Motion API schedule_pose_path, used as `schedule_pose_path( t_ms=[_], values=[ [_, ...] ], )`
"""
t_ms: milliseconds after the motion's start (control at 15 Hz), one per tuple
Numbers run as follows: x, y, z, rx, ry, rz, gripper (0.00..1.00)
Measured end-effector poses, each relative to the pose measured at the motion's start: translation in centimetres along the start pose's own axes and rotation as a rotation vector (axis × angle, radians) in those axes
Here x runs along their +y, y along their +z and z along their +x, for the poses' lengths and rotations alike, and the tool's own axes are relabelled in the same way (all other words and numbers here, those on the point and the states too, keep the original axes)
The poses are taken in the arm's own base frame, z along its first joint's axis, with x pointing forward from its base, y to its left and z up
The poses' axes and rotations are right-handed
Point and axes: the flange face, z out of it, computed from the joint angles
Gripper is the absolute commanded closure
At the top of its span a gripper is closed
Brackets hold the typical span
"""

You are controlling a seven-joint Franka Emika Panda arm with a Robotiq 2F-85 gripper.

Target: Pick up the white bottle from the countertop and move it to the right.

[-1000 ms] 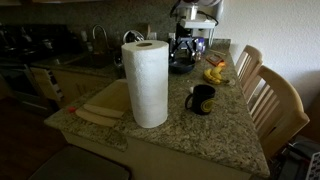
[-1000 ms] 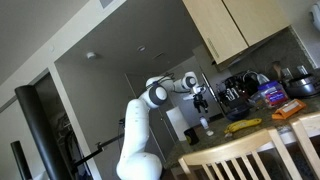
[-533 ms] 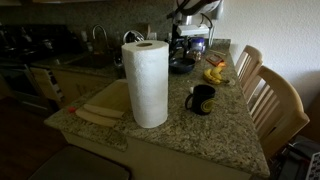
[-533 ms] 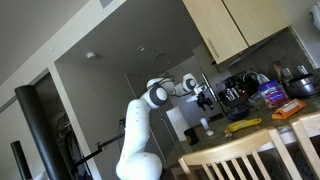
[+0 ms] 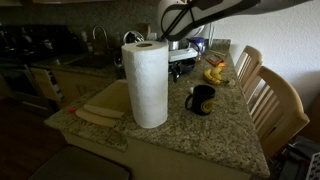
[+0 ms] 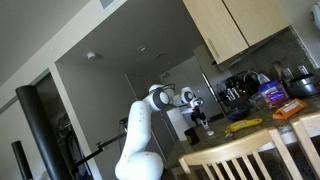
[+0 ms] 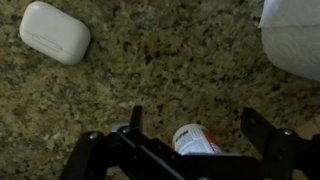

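In the wrist view the white bottle, with an orange-and-white label, stands on the speckled granite countertop, seen from above. My gripper is open, with one dark finger to the bottle's left and the other to its right; neither touches it. In an exterior view the arm arches down behind the paper towel roll, which hides the bottle and part of the gripper. In an exterior view the gripper hangs low over the counter; the bottle is too small to make out.
A small white rounded case lies on the granite at the far left. The paper towel roll stands close at the right. A black mug, bananas, a black pan, a sink and chairs are around.
The arm has swung away from the black pan toward the paper towel roll and come down; the open gripper now sits low on either side of the bottle.
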Motion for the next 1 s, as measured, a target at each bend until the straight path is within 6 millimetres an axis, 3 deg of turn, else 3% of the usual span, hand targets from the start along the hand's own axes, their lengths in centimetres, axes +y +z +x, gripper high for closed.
schedule_pose_path(
  t_ms=[333, 733, 1000],
  values=[
    [0.5, -0.2, 0.4, 0.022, 0.009, -0.002, 0.00],
    [-2.7, -1.8, 1.0, 0.207, 0.009, 0.000, 0.00],
    [-3.0, -1.8, 0.9, 0.213, 0.010, -0.001, 0.00]
  ],
)
